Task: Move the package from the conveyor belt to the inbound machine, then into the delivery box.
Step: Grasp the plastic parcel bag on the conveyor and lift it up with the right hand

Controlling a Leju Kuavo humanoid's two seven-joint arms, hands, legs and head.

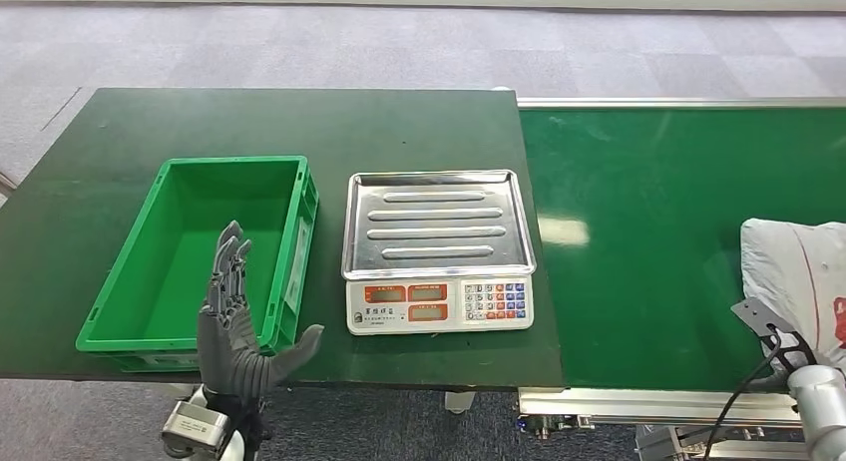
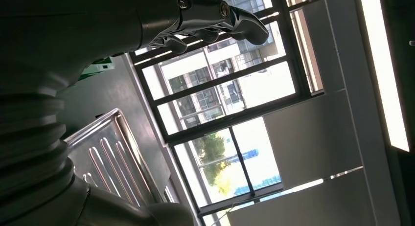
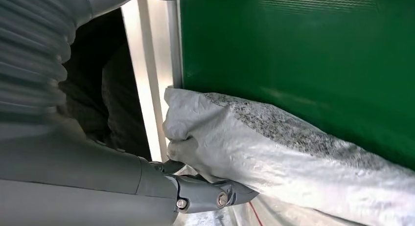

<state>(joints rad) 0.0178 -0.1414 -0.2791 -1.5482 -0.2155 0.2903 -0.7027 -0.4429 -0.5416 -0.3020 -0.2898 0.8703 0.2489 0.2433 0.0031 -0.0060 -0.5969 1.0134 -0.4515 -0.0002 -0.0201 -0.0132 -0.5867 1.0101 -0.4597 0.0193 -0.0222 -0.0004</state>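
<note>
A grey carpet-tiled floor (image 1: 419, 42) lies beyond a dark green table (image 1: 419, 122) that adjoins a brighter green conveyor belt (image 1: 658, 202). The white plastic package (image 1: 793, 271) lies on the belt at its near right edge; in the right wrist view the right hand (image 3: 205, 192) has its fingers at the bag's crumpled end, though whether the fingers have closed on it cannot be told. On the table, a green bin (image 1: 205, 256) holds nothing, and just beside it a weighing scale (image 1: 437, 249) carries a bare steel pan. The left hand (image 1: 239, 326) hovers over the bin's near corner, fingers spread and straight, holding nothing. The left wrist view looks up at tall windows (image 2: 235, 103) and a ceiling light (image 2: 384, 69).
</note>
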